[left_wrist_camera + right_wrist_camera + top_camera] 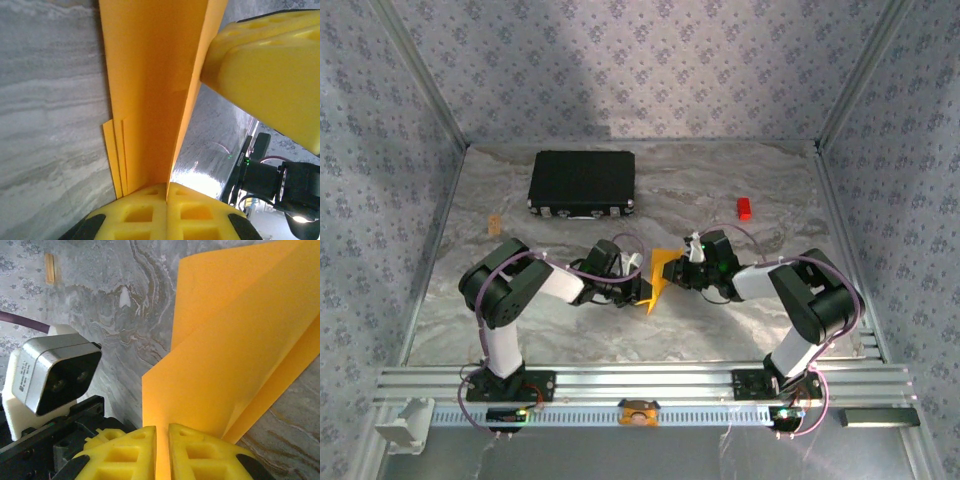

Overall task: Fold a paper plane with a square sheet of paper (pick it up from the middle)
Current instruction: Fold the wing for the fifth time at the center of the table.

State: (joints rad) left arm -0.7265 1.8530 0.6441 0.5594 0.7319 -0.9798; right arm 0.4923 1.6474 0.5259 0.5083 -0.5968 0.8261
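Counter (740, 330) marbled grey, with the black case (582, 182) at the far side, well apart from the work. The square sheet of paper (660, 272), already folded into several layers, sits mid-counter between the two arms, and looks lifted rather than lying flat, though you cannot be sure of that from here. Left gripper (166, 200) is clamped on one end of the fold, its fingers pressed together on the paper. Right gripper (161, 440) is part open around an edge of the same sheet, just beside the left one. Judgement: you are mid-fold, setting or lining up a lengthwise crease. To do it well, hold the left pinch firm and draw the paper only lightly taut, because a twist from either wrist would skew the crease. Watch the stepped layer edges showing in the left wrist view: they are slightly offset, so square them before pressing anything down. Mind the yellow fingers, which are close enough to knock each other. Long axis runs roughly near to far, leaning from near-left to far-right, straight away from the left gripper. The near end looks narrower from above, the far end broader and opening out; which end is the nose is not yet clear. Red block (744, 208) sits far right, out of the way.
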